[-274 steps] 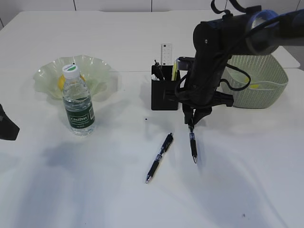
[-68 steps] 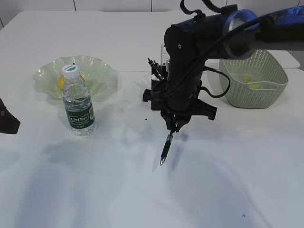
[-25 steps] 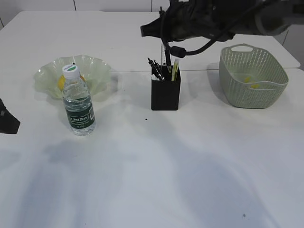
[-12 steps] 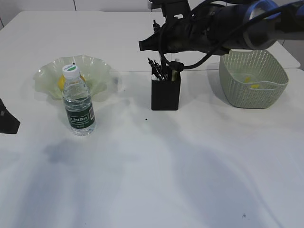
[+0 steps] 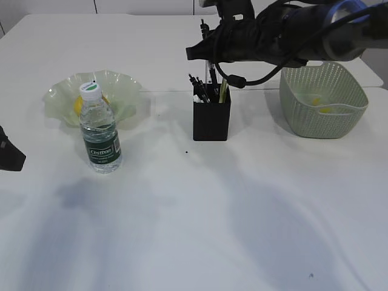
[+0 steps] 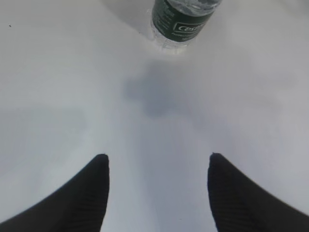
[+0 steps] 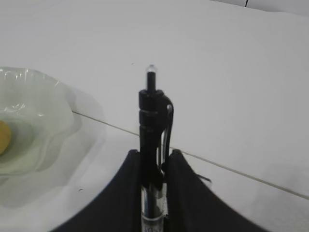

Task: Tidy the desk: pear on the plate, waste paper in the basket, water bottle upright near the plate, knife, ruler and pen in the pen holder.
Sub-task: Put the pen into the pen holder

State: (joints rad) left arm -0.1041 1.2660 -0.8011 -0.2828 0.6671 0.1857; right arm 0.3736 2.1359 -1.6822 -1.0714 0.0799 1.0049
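Exterior view: the clear green-labelled water bottle [image 5: 100,130] stands upright at five o'clock of the pale green ruffled plate [image 5: 60,97]; the yellow waste paper [image 5: 325,110] lies in the sage-green basket [image 5: 321,124]. The desk shows nothing loose.

Left wrist view: the left gripper [image 6: 158,186] hangs spread and empty.

Right wrist view: the right gripper [image 7: 153,181] pinches the last black pen [image 7: 152,140], apparently above the matte black pen holder [image 5: 211,120]; dropping it in remains.

The exterior camera looks down at a slant across the tabletop [image 5: 194,230]. The left wrist camera faces down, close, past its pincer [image 6: 158,193] to the bottle [image 6: 182,21], shared with the exterior. The right wrist camera looks over its pincer [image 7: 153,166] toward the plate [image 7: 29,145].
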